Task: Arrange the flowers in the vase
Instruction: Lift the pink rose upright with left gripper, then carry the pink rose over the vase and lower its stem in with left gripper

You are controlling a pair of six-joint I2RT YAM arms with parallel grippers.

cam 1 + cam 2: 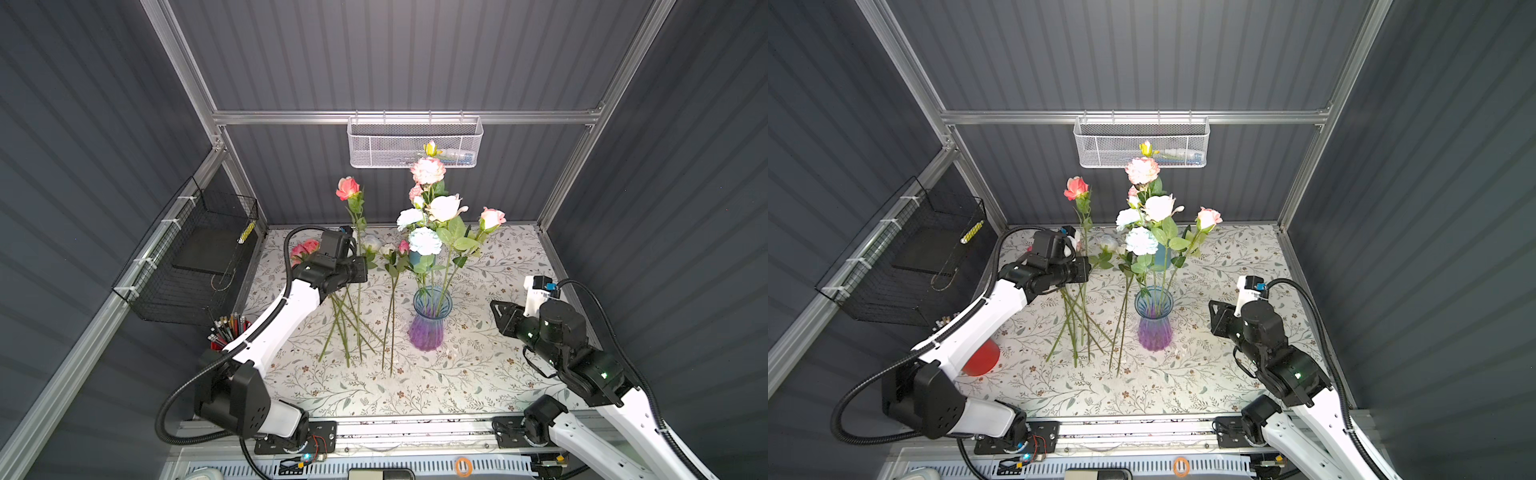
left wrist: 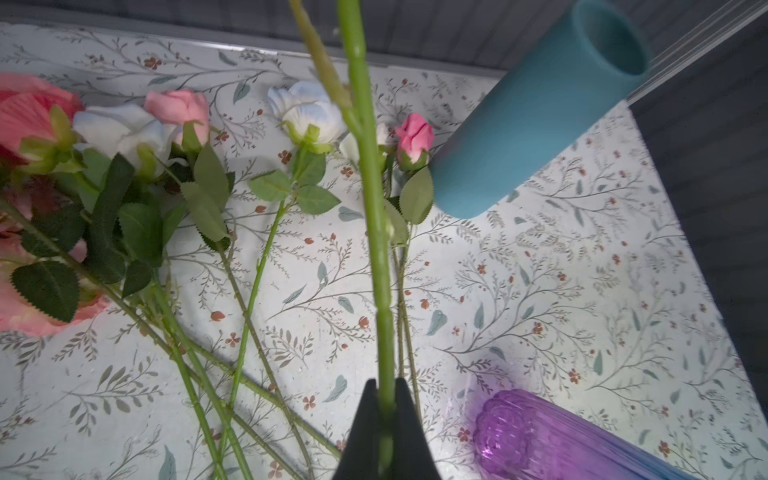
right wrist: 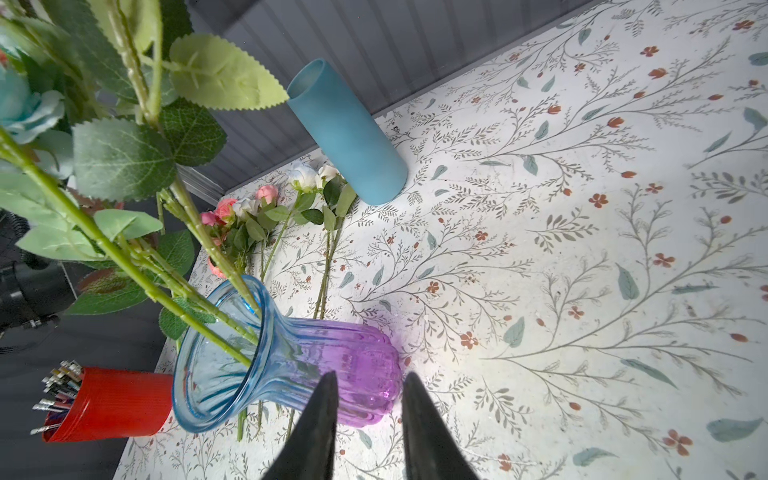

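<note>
left claw point(image 2: 385, 388): clamped on coral rose point(image 1: 347, 188), smooth green stem upright, bloom up | right claw point(image 3: 370, 376): apart, empty | ribbed glass vase point(image 1: 428, 320): mid-bench point(image 1: 478, 365) | loose flowers point(image 1: 343, 324): flat, left of it, stem ends near

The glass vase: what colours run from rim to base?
The vase is blue at the rim, purple below; clearest in the right wrist view.

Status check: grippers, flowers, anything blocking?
Left gripper shut on coral rose stem. Right gripper open beside vase. Mouth crowded with stems; more flowers on table.

Grey ribbed walls point(image 1: 415, 62), alu frame point(image 1: 395, 117), floral tbl cover point(image 1: 415, 395).
</note>
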